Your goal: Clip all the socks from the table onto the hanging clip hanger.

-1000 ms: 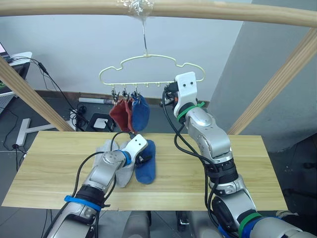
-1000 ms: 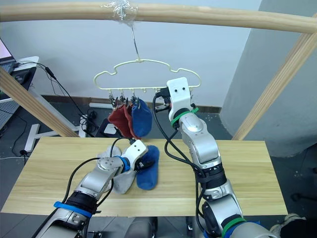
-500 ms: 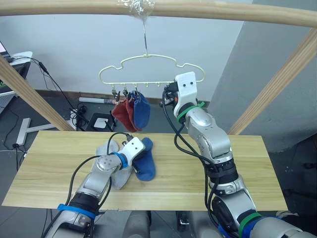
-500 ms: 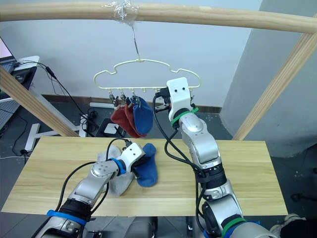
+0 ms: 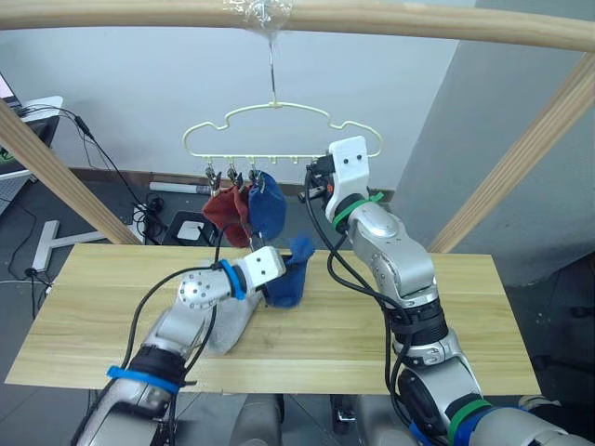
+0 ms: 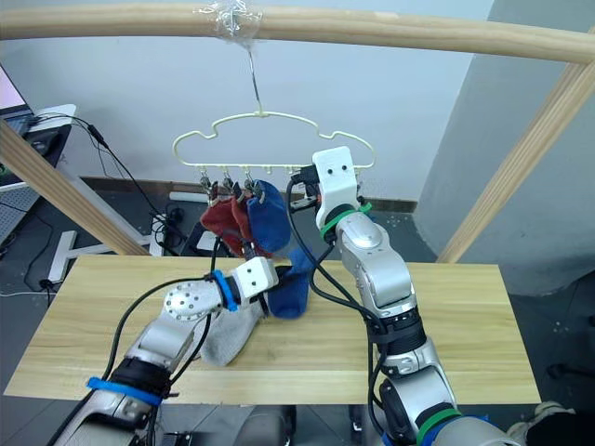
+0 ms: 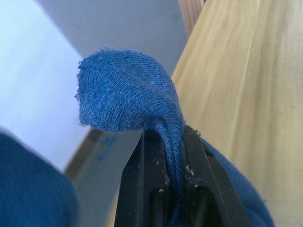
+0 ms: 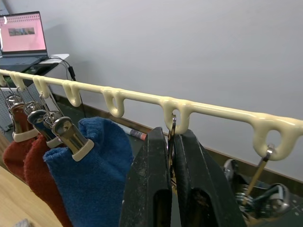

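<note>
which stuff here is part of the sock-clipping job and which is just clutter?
Job:
- blue sock pinched in left gripper
- grey socks lying on the table
- clip hanger, two red socks and one blue hung on it
- right gripper shut on a clip

Clutter:
- laptop
- floor cables
- wooden pole frame

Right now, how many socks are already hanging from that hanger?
3: two rust red socks and one blue sock, clipped side by side at the left end of the clip hanger. Another blue sock is pinched in the left gripper.
</note>
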`<move>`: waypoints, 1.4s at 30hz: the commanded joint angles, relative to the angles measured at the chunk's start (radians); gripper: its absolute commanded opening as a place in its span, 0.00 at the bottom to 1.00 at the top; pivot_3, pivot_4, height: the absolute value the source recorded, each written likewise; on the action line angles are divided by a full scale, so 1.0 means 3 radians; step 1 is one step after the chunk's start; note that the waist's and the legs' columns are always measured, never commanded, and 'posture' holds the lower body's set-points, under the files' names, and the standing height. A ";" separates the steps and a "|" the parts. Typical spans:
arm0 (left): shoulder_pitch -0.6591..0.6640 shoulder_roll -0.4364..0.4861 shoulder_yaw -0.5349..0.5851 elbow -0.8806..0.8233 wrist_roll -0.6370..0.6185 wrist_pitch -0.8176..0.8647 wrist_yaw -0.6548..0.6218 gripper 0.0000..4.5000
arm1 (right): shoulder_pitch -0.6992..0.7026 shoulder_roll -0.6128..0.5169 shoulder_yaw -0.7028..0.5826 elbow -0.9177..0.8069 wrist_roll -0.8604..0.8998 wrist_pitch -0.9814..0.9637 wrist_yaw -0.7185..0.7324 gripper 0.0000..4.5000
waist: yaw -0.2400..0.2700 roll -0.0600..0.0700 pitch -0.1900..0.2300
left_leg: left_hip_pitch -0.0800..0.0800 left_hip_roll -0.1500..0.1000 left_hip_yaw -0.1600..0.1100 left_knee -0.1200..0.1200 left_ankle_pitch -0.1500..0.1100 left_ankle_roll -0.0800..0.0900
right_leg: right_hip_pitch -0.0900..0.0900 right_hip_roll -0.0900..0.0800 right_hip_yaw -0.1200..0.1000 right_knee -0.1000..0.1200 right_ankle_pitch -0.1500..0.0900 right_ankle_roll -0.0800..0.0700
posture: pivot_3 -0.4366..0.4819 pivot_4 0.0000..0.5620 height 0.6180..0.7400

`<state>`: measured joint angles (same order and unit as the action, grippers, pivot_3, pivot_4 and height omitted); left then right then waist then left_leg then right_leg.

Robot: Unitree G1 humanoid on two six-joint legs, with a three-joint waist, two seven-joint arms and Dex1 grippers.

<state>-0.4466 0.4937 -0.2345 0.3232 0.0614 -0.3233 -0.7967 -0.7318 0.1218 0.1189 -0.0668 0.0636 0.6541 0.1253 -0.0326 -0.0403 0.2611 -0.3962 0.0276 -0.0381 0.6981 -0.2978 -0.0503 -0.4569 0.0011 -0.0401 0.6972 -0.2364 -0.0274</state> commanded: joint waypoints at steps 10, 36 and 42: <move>-0.0749 -0.0152 -0.0024 0.0565 0.0295 -0.0484 0.0225 0.00 | 0.0024 0.0049 0.0004 -0.0381 0.0216 0.0201 0.0030 0.00 | -0.0030 0.0000 0.0000 | -0.0003 0.0000 -0.0001 -0.0001 -0.0002 0.0003 | -0.0003 0.0000 -0.0002 -0.0001 0.0000 0.0000 | 0.39 0.42 0.61; -0.0905 -0.0119 0.0100 0.0713 0.0326 -0.0774 0.0634 0.00 | 0.0072 -0.0047 0.0102 -0.0396 0.0218 0.0261 0.0065 0.00 | -0.0029 0.0000 0.0000 | -0.0004 0.0000 -0.0002 0.0000 -0.0002 0.0003 | -0.0003 0.0000 -0.0002 -0.0001 0.0000 0.0000 | 0.39 0.43 0.61; -0.0910 -0.0109 0.0106 0.0744 0.0355 -0.0795 0.0680 0.00 | 0.0078 -0.0051 0.0107 -0.0394 0.0222 0.0282 0.0047 0.00 | -0.0030 0.0000 0.0000 | -0.0003 0.0000 -0.0002 -0.0001 -0.0002 0.0003 | -0.0003 0.0000 -0.0003 0.0000 0.0000 0.0000 | 0.39 0.43 0.61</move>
<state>-0.7022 0.4614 -0.2292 0.5613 0.1738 -0.5462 -0.6174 -0.7114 0.1001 0.1414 -0.1377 0.1200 0.7345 0.1365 -0.0416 -0.0403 0.2611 -0.3973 0.0275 -0.0388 0.6980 -0.2983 -0.0495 -0.4577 0.0011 -0.0409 0.6971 -0.2364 -0.0274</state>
